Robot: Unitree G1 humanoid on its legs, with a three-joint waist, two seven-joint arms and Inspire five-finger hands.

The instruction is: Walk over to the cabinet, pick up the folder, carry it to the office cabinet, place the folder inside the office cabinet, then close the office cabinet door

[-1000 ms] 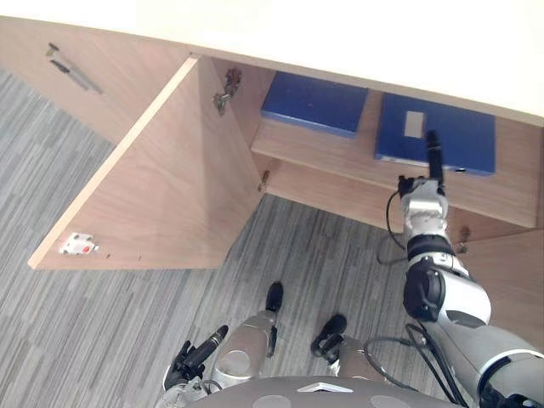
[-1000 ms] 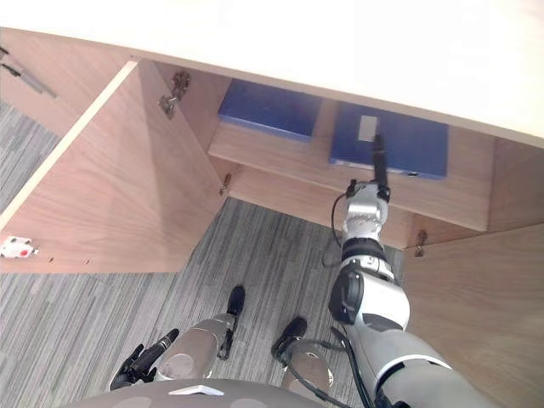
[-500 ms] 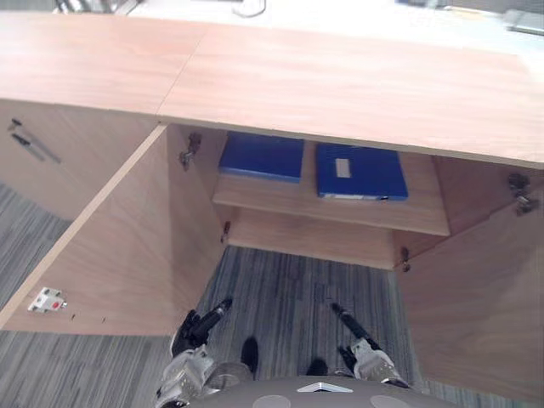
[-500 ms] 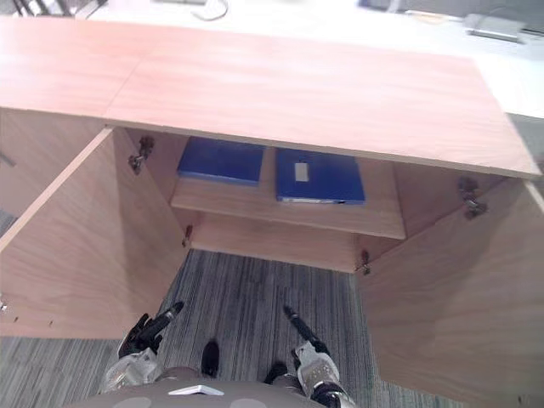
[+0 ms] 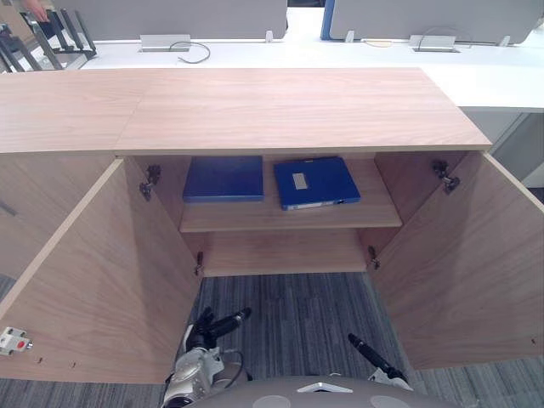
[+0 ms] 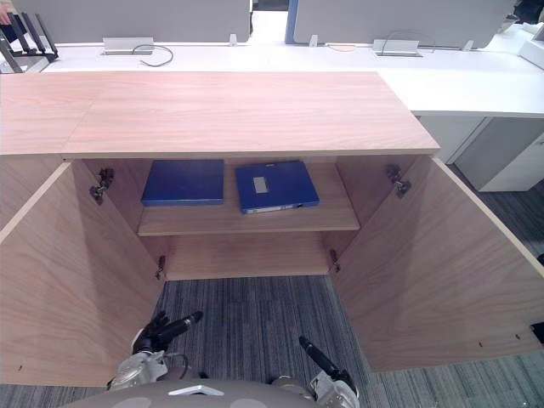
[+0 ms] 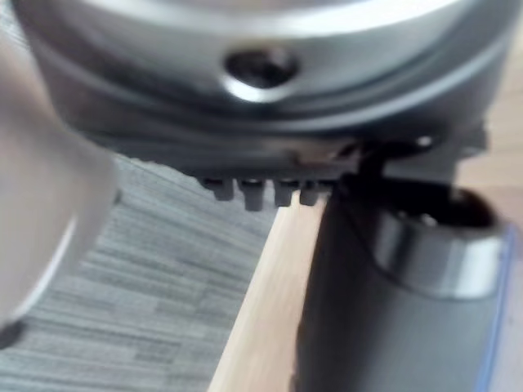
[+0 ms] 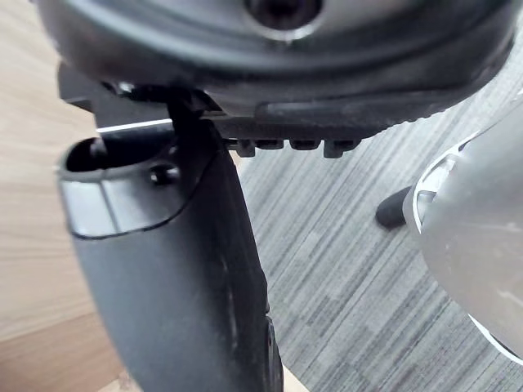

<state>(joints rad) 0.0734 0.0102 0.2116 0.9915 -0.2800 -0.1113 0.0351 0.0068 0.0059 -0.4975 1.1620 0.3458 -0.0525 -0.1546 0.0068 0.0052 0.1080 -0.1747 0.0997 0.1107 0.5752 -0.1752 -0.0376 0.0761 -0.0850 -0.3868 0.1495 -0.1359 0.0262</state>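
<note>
The wooden cabinet (image 5: 289,106) stands in front of me with both doors swung open. On its shelf (image 5: 289,219) two blue folders lie flat side by side: a plain one (image 5: 223,178) on the left and one with a grey label (image 5: 315,181) on the right. My left hand (image 5: 212,327) hangs low by my body over the carpet, fingers straight and empty. My right hand (image 5: 374,361) is also low, fingers straight, holding nothing. Both hands are well below and in front of the shelf.
The left door (image 5: 93,280) and the right door (image 5: 459,263) jut out toward me on either side, with striped grey carpet (image 5: 297,306) between them. White desks (image 5: 340,55) with partition screens run behind the cabinet.
My right arm has drawn back from the labelled folder on the shelf and dropped low beside me. The whole view has shifted, so more of the cabinet top and the desks behind shows.
</note>
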